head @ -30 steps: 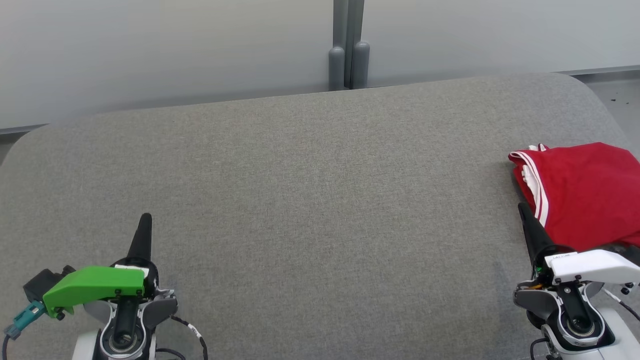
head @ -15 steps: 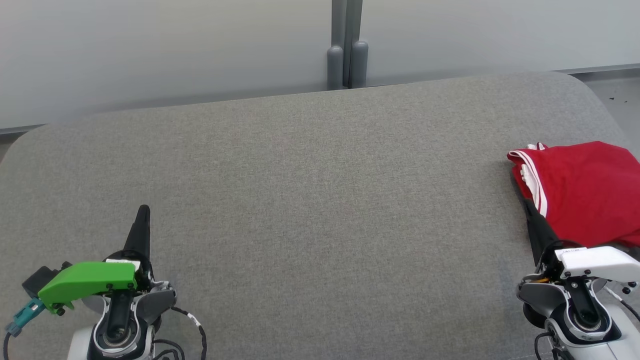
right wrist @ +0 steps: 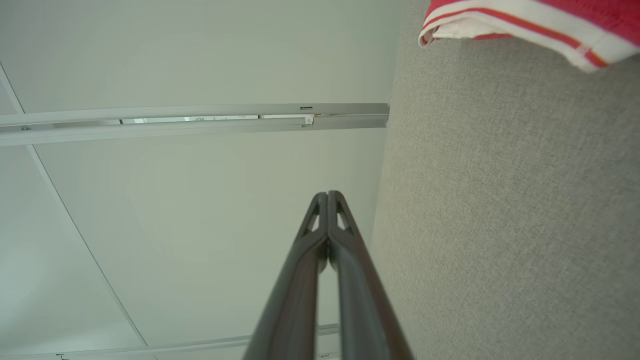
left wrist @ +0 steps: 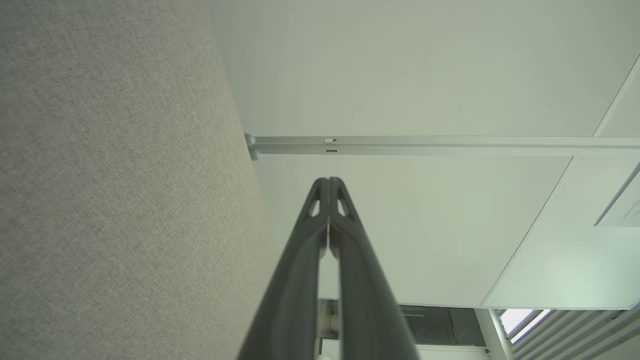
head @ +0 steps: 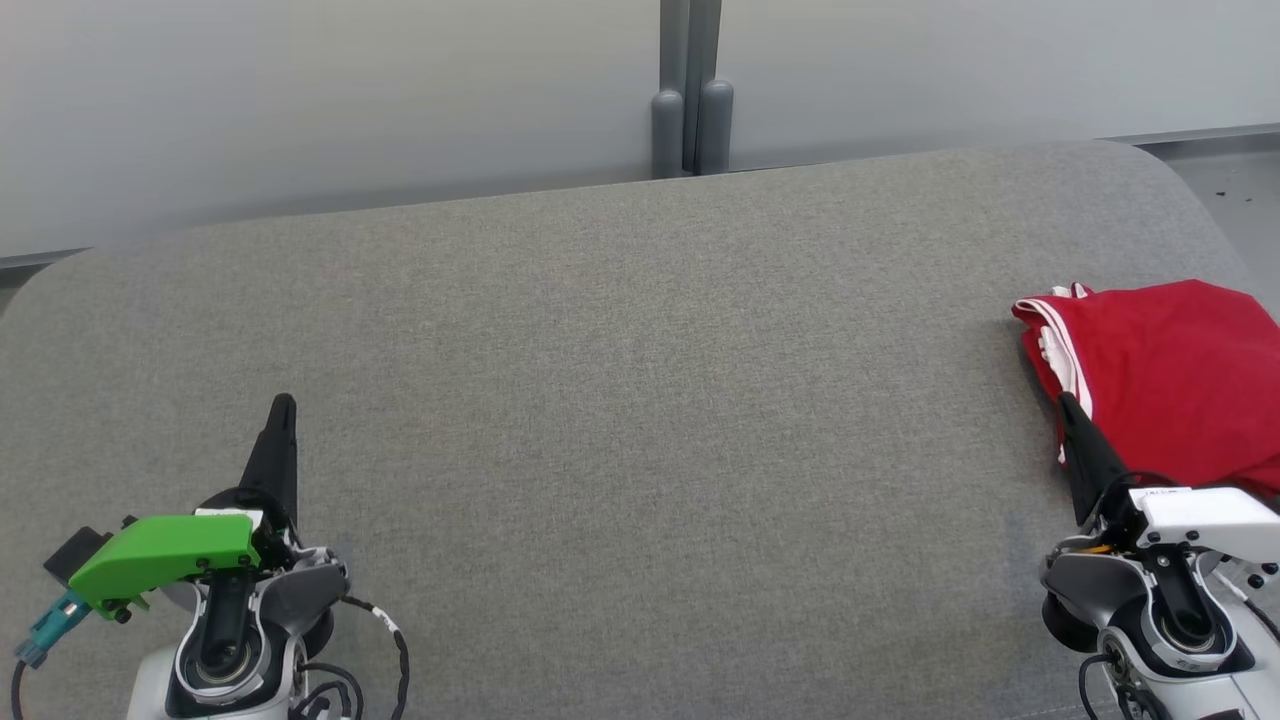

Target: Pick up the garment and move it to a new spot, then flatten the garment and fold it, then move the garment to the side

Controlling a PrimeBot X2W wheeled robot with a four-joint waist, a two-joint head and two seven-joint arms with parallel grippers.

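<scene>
The folded red garment (head: 1170, 380) lies at the right edge of the grey surface (head: 640, 400). Soft and light, it probably wants pinching at its white-striped hem (head: 1072, 365). The left end effector (head: 283, 402) and right end effector (head: 1067, 400) are clenched, empty.

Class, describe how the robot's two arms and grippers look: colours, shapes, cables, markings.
Left gripper: long dark tapering fingers, green cover, teal connector, looping black cable. Right gripper: same dark fingers, white cover with small dark lettering. Both wrists are rounded, grey and black.
</scene>
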